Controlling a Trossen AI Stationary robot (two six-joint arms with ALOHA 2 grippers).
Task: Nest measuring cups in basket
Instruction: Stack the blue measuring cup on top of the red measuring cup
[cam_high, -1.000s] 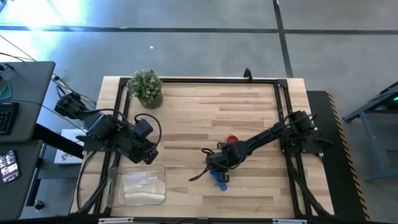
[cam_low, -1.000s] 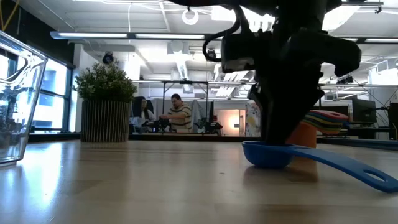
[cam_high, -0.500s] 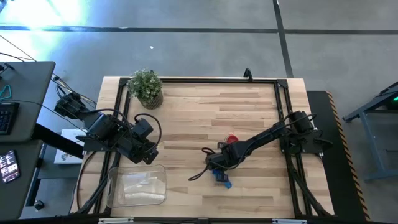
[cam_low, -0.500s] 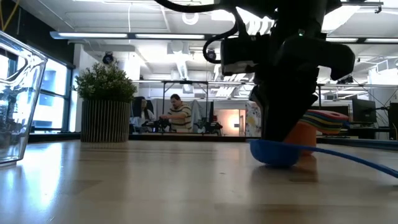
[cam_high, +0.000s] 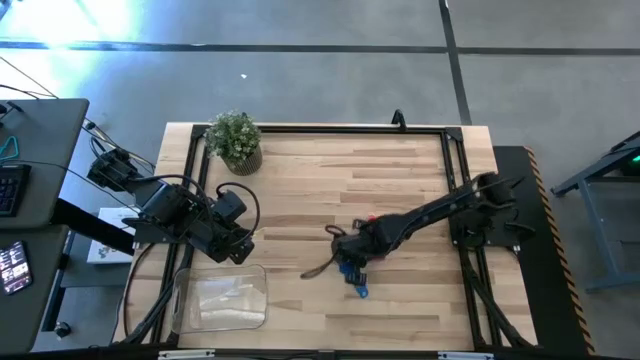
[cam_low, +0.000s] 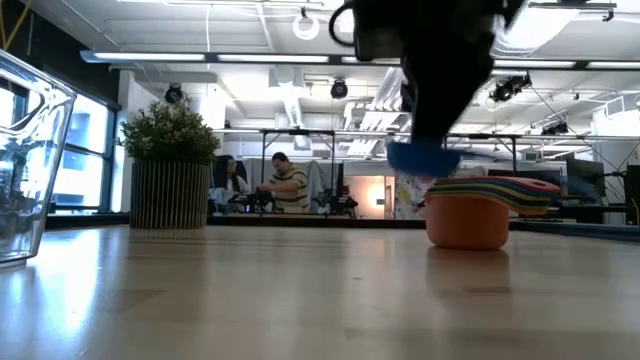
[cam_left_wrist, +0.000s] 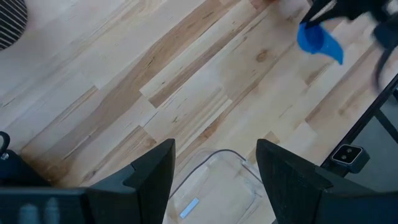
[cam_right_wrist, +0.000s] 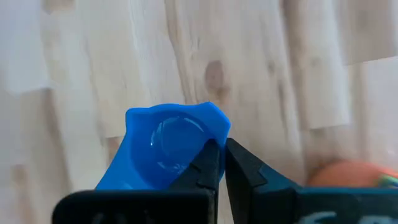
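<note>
Right gripper (cam_right_wrist: 219, 163) clenches small blue plastic measuring cup (cam_right_wrist: 165, 146), lifted; next, release onto the stacked cups just beside it.

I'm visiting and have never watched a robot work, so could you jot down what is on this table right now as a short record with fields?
Right end effector: shut on the blue measuring cup, pinching its rim, cup lifted off the table
Left end effector: open, holding nothing, above the basket's end
Basket: clear, near the table's front left corner, no cups visible in it
Stacked cups: orange one at the bottom, other colours nested in it, standing on the table
Potted plant: back left corner
</note>
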